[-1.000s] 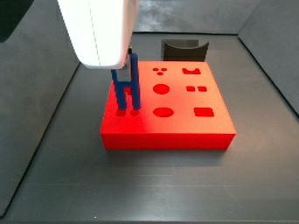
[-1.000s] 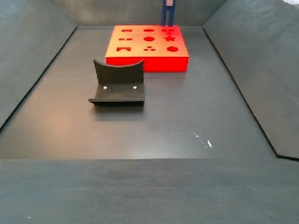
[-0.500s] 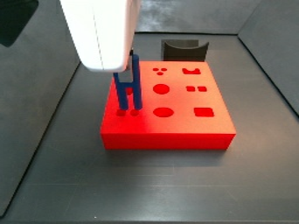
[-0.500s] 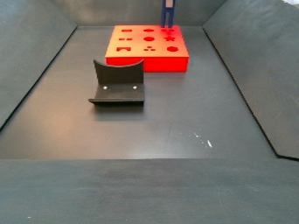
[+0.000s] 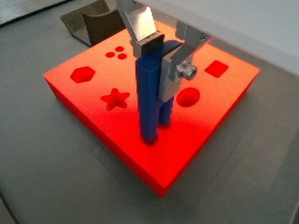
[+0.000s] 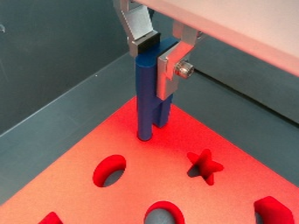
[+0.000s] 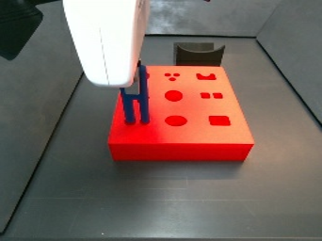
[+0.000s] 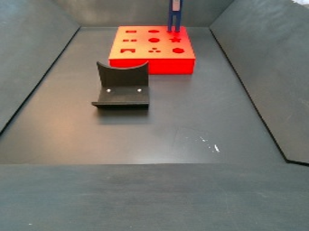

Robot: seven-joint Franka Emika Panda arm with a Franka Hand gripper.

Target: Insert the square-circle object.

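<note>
The square-circle object (image 5: 149, 101) is a slim blue piece of two joined bars. It stands upright with its lower end in the top face of the red block (image 5: 198, 122), near one edge. It also shows in a wrist view (image 6: 147, 96) and in both side views (image 7: 136, 105) (image 8: 175, 16). My gripper (image 5: 162, 63) is shut on its upper end, with a silver finger on each side (image 6: 158, 63). In a side view the white wrist body hides the gripper (image 7: 131, 88). How deep the piece sits is hidden.
The red block (image 7: 189, 139) (image 8: 151, 61) has star (image 6: 205, 166), round, square and hexagon (image 5: 82, 74) holes. The dark grey curved holder (image 8: 121, 86) (image 7: 198, 52) stands on the floor apart from the block. Grey walls ring the floor.
My gripper and the blue piece have moved down a little toward the red block. The block and the holder have not moved.
</note>
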